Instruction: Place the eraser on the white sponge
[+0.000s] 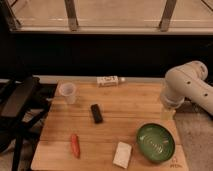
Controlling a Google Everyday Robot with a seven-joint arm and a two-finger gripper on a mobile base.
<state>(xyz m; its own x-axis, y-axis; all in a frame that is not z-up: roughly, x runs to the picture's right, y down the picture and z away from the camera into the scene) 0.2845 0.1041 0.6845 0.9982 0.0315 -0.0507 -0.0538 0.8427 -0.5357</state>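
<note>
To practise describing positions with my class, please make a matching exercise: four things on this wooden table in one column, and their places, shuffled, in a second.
Things:
1. eraser
2. white sponge
3. green bowl
4. white cup

Places:
A. front right corner
B. back left
C. middle of the table
D. front edge, just left of the green bowl

Pairs: 1-C, 2-D, 3-A, 4-B.

The gripper hangs at the table's right edge, beyond the green bowl, apart from the eraser.
</note>
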